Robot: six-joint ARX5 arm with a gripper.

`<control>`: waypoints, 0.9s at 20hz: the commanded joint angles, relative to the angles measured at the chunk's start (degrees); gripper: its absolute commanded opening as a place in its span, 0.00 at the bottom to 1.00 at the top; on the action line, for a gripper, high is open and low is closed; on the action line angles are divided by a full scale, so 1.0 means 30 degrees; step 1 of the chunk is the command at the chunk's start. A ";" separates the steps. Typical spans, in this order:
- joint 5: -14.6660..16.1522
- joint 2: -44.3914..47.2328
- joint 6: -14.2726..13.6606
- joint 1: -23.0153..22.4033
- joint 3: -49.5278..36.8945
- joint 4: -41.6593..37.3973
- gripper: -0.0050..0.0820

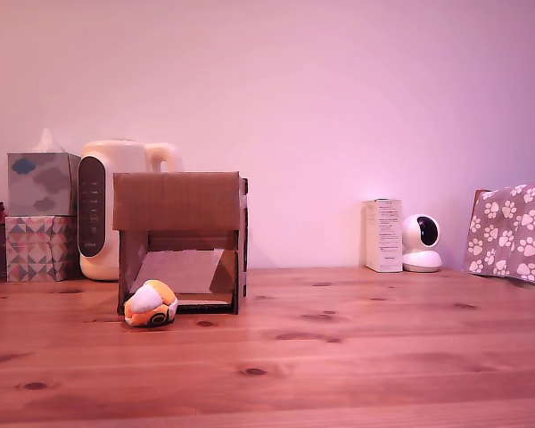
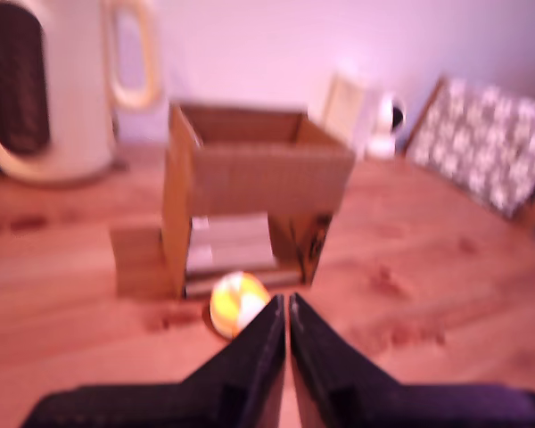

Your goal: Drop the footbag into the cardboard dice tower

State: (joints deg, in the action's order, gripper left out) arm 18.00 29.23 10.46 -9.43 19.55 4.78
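Note:
The footbag, a small orange, white and yellow ball, lies on the wooden table at the front left corner of the cardboard dice tower, just outside its lower opening. In the blurred wrist view the footbag rests on the table well beyond and below my gripper, a little to one side of the tips. The two black fingers are pressed together with nothing between them. The dice tower stands behind the ball with its top open. My gripper is out of sight in the exterior view.
A cream kettle stands behind the tower. Two stacked tissue boxes sit at the exterior view's left. On the right are a white carton, a small white camera and a paw-print cloth.

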 commanded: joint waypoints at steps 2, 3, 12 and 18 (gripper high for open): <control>0.0087 0.2951 -0.0648 -0.0444 0.0182 -0.0998 0.04; 0.0160 0.4044 -0.0648 -0.0648 0.0189 -0.1596 0.04; 0.0867 1.2094 -0.0816 -0.2040 0.0211 -0.8429 0.04; 0.1005 1.5314 -0.0627 -0.2040 0.0226 -1.1570 0.04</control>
State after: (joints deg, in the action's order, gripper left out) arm 20.93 74.41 8.56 -15.40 20.51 -28.62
